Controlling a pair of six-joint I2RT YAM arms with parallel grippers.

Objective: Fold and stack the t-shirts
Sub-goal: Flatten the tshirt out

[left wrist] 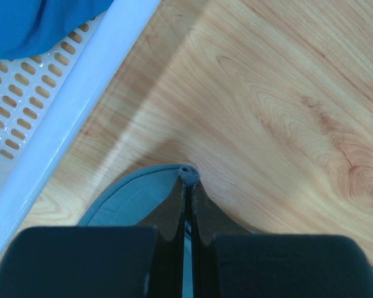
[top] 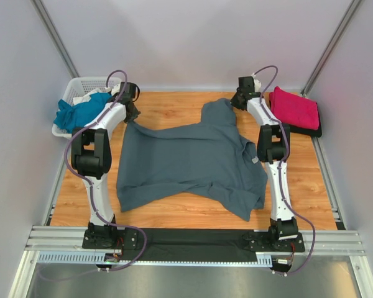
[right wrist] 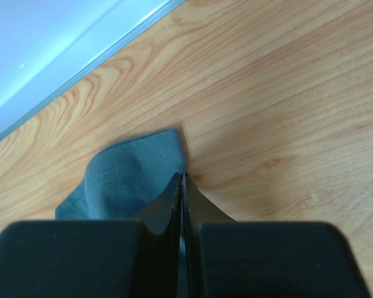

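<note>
The large slate-grey t-shirt [top: 193,161] lies spread and rumpled across the wooden table. My left gripper [top: 131,110] is at its far left corner, shut on a bunched bit of its edge [left wrist: 188,177], with grey cloth [left wrist: 130,198] trailing to the right and front of the fingers. At the far middle, my right gripper [top: 239,99] is shut on the stitched hem [right wrist: 137,167], its tips [right wrist: 183,177] pressed together at the cloth's right edge. A magenta-pink t-shirt [top: 293,107] lies folded at the back right. A teal-blue t-shirt [top: 81,112] hangs in the basket.
The white lattice basket [top: 81,84] stands at the back left, its rim [left wrist: 81,93] close beside my left gripper. A dark folded cloth [top: 312,130] lies under the pink shirt. The back wall's rail [right wrist: 81,56] runs just beyond my right gripper.
</note>
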